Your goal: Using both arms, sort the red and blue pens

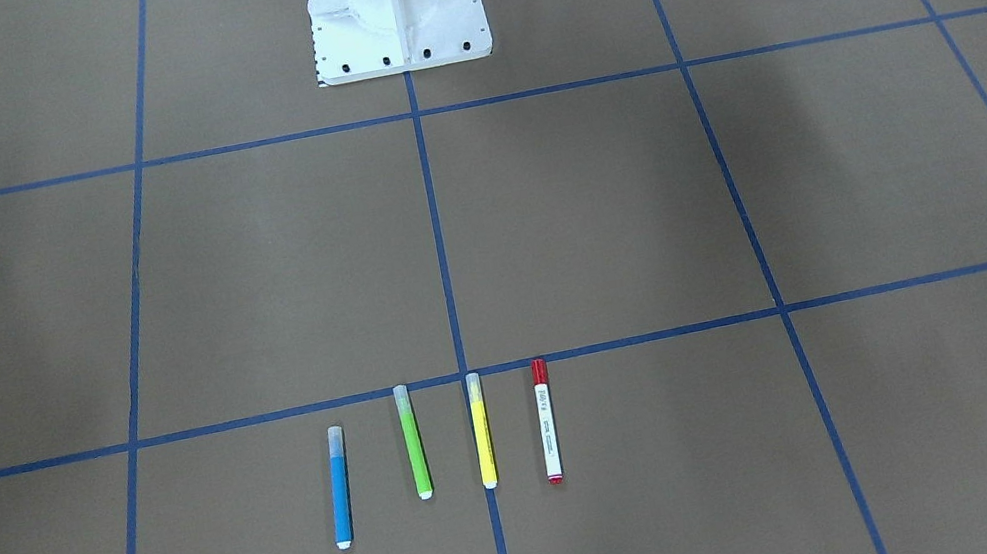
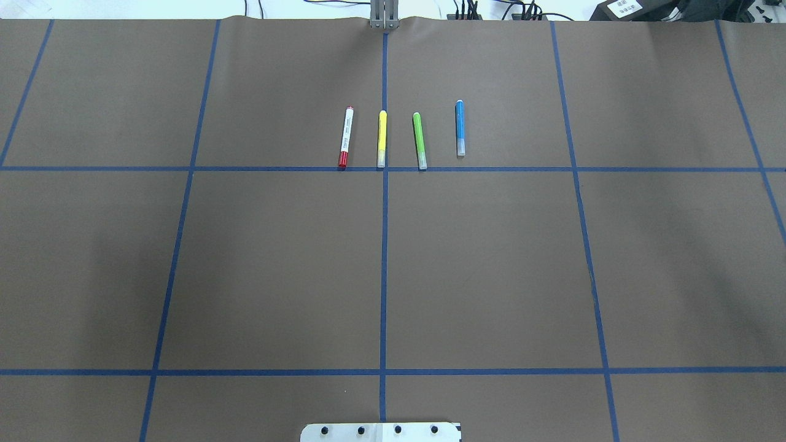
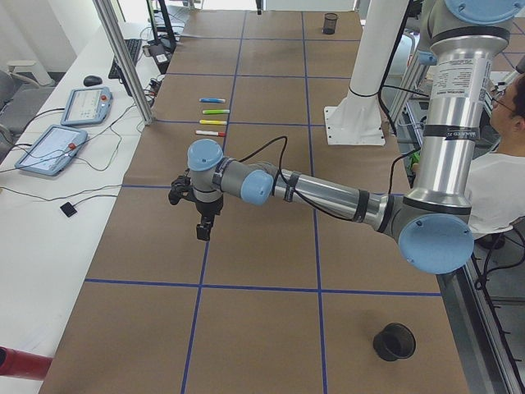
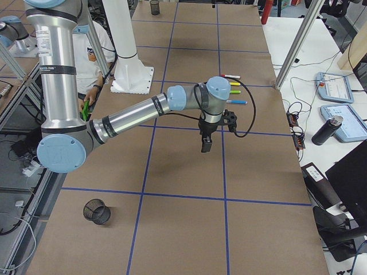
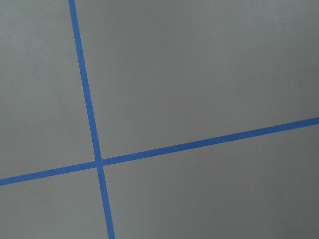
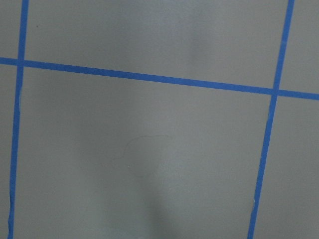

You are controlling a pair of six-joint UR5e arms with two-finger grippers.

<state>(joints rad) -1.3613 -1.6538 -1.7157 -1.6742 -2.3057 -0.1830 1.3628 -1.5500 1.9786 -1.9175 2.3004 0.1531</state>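
The red pen (image 1: 546, 420), white-barrelled with a red cap, and the blue pen (image 1: 339, 487) lie at the two ends of a row of markers on the brown table. From overhead, the red pen (image 2: 346, 137) is leftmost and the blue pen (image 2: 460, 127) rightmost. My left gripper (image 3: 203, 231) hangs above the table, well away from the row; it is open. My right gripper (image 4: 205, 146) hovers near the blue end of the row; it is also open. Both wrist views show only bare table and blue tape lines.
A green marker (image 1: 414, 440) and a yellow marker (image 1: 481, 431) lie between the two pens. A black mesh cup (image 3: 394, 341) stands near the left arm's base, another (image 4: 96, 211) near the right arm's. The white pedestal (image 1: 394, 0) stands mid-table. A seated person (image 3: 509, 172) is behind the robot.
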